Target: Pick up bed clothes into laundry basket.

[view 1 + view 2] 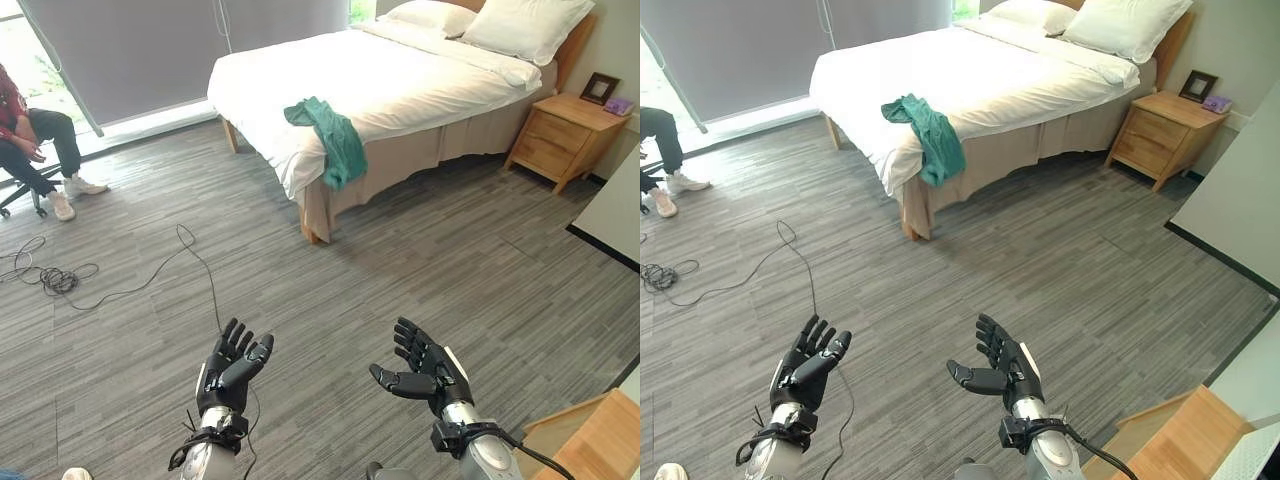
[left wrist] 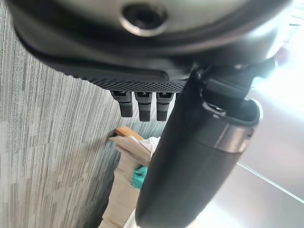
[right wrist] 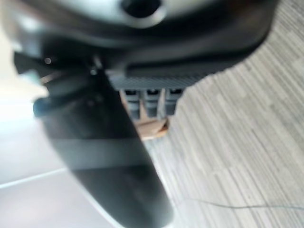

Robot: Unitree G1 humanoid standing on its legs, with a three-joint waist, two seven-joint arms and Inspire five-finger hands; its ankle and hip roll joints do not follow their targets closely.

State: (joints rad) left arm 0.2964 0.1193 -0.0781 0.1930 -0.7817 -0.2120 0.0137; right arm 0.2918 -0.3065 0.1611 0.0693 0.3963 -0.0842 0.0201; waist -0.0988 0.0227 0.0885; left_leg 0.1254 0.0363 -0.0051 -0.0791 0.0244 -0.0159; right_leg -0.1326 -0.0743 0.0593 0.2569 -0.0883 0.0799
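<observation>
A teal garment (image 1: pixel 330 135) lies crumpled on the white bed (image 1: pixel 400 70) and hangs over its near edge; the same garment (image 1: pixel 927 128) shows in the right eye view and as a small teal patch (image 2: pixel 138 178) past my left thumb. My left hand (image 1: pixel 232 370) is raised over the floor, fingers straight and empty. My right hand (image 1: pixel 425 373) is held beside it, open with the thumb pointing left, holding nothing. Both hands are far short of the bed.
A wooden nightstand (image 1: pixel 565 135) with a picture frame stands right of the bed. A person sits on a chair (image 1: pixel 25 150) at the far left. Loose cables (image 1: pixel 60 278) trail over the grey plank floor. A wooden piece of furniture (image 1: pixel 590 440) is at the lower right.
</observation>
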